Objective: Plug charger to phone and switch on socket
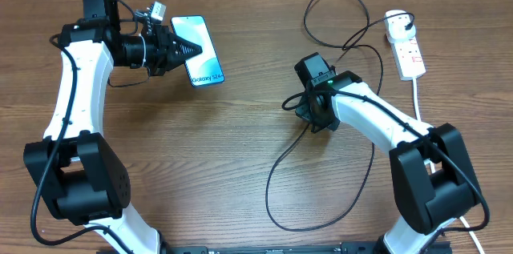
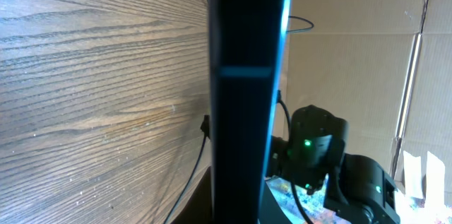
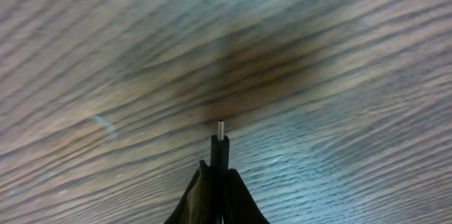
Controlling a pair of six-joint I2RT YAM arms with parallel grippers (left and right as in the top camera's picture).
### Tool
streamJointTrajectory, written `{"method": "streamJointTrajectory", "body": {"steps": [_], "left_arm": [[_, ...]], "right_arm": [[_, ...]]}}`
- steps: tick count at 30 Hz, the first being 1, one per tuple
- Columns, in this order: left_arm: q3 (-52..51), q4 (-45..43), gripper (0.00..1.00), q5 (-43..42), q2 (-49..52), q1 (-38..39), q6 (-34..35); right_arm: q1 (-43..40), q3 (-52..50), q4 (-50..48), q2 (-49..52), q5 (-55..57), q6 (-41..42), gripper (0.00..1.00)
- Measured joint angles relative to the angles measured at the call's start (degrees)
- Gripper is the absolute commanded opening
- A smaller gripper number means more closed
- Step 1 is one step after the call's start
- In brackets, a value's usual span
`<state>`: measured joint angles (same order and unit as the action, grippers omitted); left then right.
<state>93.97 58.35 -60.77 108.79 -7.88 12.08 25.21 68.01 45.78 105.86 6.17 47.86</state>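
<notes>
The phone point(image 1: 205, 68), teal screen with dark "Galaxy" text, is at the back left. My left gripper point(image 1: 191, 50) is shut on one long edge. In the left wrist view the phone point(image 2: 247, 75) shows edge-on as a dark upright bar. My right gripper point(image 1: 317, 113) is at mid-table, shut on the connector tip point(image 3: 221, 139) of the charger, whose metal end sticks out past the fingers point(image 3: 217, 178) just above the wood. The thin black cable point(image 1: 279, 166) loops over the table to the white plug head point(image 1: 398, 22), which sits in the socket point(image 1: 410, 55) at the back right.
The socket's thick white cord point(image 1: 418, 98) runs toward the front past my right arm. Cable loops lie in front of and behind my right gripper. A cardboard wall point(image 2: 353, 54) stands behind the table's far edge. My right arm point(image 2: 318, 139) shows in the left wrist view.
</notes>
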Motion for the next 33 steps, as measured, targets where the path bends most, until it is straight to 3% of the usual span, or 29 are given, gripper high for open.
{"method": "streamJointTrajectory", "body": {"steps": [5,17,20,23,29,33], "left_arm": [[0.00,0.00,0.04,0.00,0.00,0.00,-0.02],[0.00,0.59,0.04,0.02,0.00,0.00,0.00],[0.00,0.61,0.04,0.00,0.00,0.00,-0.02],[0.00,0.63,0.04,0.00,0.00,0.00,-0.02],[0.00,0.79,0.04,0.00,0.00,0.00,-0.02],[0.00,0.79,0.04,0.00,0.00,0.00,0.00]], "right_arm": [[0.02,-0.55,-0.22,1.73,0.26,1.03,0.04],[-0.11,-0.61,-2.71,3.48,-1.92,1.66,0.25],[-0.26,-0.61,-3.17,3.48,-2.62,1.64,0.25],[-0.44,-0.61,-2.99,3.48,-2.82,1.70,0.11],[-1.84,-0.61,-2.32,3.48,-4.39,1.60,0.10],[-3.87,-0.61,-2.10,3.48,-6.84,0.81,0.25]]}}
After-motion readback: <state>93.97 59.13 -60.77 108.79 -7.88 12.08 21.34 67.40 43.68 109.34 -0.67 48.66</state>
